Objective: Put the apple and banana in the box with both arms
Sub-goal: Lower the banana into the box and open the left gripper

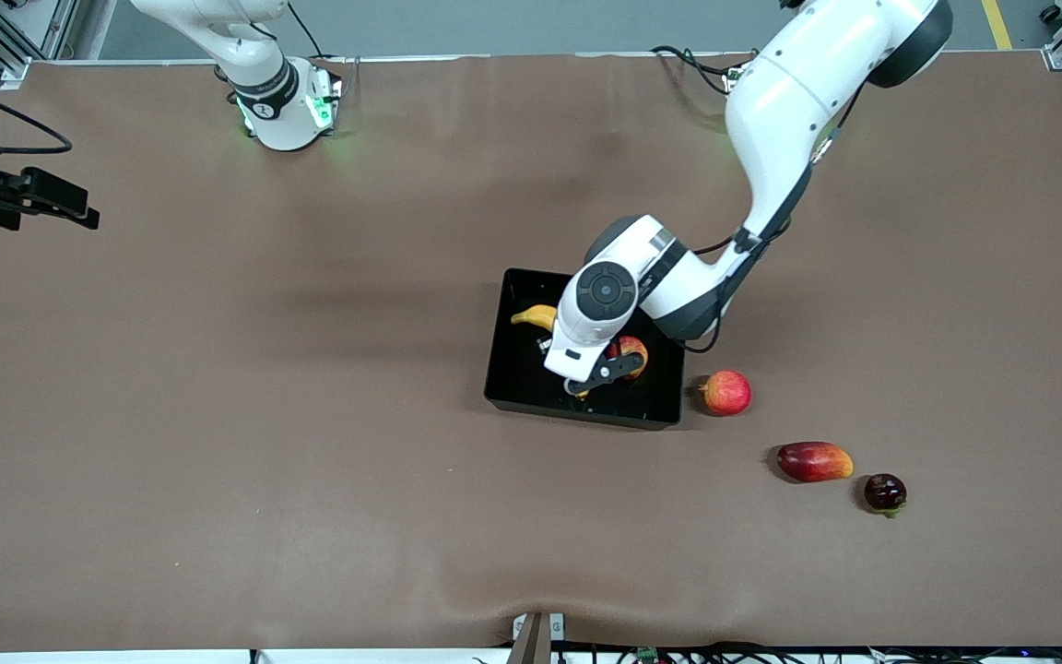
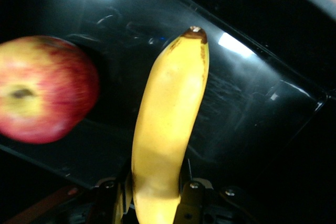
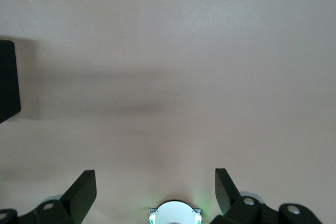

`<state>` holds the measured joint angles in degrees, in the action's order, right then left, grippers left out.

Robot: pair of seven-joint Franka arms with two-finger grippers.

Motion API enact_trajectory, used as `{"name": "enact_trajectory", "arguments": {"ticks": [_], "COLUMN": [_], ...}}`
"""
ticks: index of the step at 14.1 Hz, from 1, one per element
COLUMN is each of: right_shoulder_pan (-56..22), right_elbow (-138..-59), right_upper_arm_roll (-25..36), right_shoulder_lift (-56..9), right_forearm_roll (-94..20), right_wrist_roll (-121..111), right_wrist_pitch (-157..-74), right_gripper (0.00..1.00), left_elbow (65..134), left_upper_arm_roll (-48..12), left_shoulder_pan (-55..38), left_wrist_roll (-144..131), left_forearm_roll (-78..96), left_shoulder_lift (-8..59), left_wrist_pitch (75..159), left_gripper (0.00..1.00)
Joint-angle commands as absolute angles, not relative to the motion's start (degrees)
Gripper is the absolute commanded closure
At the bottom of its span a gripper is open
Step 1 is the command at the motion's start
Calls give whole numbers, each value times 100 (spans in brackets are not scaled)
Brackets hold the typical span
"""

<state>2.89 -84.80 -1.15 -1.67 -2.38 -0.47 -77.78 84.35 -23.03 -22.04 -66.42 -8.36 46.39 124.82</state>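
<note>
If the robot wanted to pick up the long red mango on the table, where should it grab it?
Probably around its middle. The mango lies flat on the table, long and narrow, so a claw coming straight down from above could close across its short width. Nothing touches it: the small dark fruit beside it sits apart, leaving room for the fingers.

1. We counted one black box (image 1: 517,369) on the table.
2. We counted one banana (image 1: 536,316), held by the left gripper in that box.
3. We counted one apple (image 1: 631,350), also in the box.
4. We counted three other fruits on the table: one pinkish-red round fruit (image 1: 725,392), one oblong red mango (image 1: 814,461) and one small dark round fruit (image 1: 885,492).
5. We counted two white arms, with one gripper each: the left gripper (image 1: 586,383) and the right gripper (image 3: 155,190).
</note>
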Motion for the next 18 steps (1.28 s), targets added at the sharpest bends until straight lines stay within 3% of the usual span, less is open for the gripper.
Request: {"name": "enact_trajectory", "arguments": {"ticks": [1,3,4,5,6,10,18], "right_shoulder_pan": [290,272,281,290,290,290,264], "right_elbow": [-8534,-8534,-8534,-8534,-8534,-8543,-8552], "right_upper_arm_roll": [-158,-158,-150,-149,-149,-149,-141], "right_shoulder_lift": [-97,-97,-97,-105,-105,-105,-114], "right_forearm_roll": [-264,-255,-255,-255,-255,-255,-255], "right_wrist_roll": [-62,-62,-62,-62,-70,-88,-88], "right_wrist_pitch": [-7813,-7778,-7778,-7796,-7805,-7796,-7761], "right_gripper": [0,0,0,0,0,0,0], "left_elbow": [8279,8279,8271,8279,8279,8271,8288], "left_upper_arm_roll": [-2233,-2005,-1882,-1811,-1793,-1767,-1854], "left_shoulder_pan": [-2355,-2600,-2715,-2777,-2777,-2393,-372], "left_wrist_roll": [-6724,-6741,-6759,-6741,-6724,-6575,-3905], "left_forearm_roll": [-958,-958,-958,-958,-984,-1405,-1037], "left_shoulder_lift": [4895,5001,5010,4984,4922,4212,1971], "left_wrist_pitch": [12857,13121,13139,13140,13140,12799,10189], "left_gripper": [100,100,80,43,0,0,0]}}
